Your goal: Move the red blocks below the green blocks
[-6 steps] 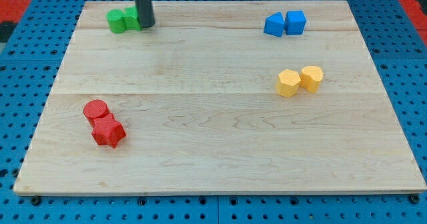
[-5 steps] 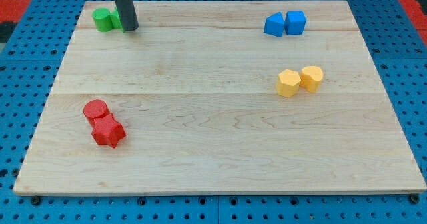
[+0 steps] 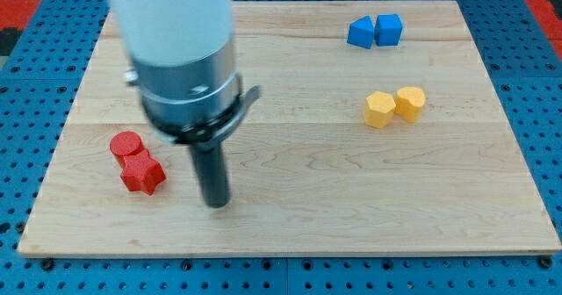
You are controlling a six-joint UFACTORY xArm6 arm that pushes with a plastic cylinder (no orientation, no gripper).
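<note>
A red cylinder (image 3: 126,145) and a red star-shaped block (image 3: 142,174) sit touching each other at the board's lower left. My tip (image 3: 216,205) is moving low over the board just to the right of the red star block, a short gap away from it. The arm's body fills the upper left of the view and hides the top left corner, so no green blocks show.
Two blue blocks (image 3: 375,31) sit side by side at the top right. Two yellow blocks (image 3: 394,106) sit together at the right middle. The wooden board (image 3: 351,198) lies on a blue pegboard surface.
My tip has moved from the top left, beside the green blocks, down to the lower left next to the red blocks. The arm now covers where the green blocks were.
</note>
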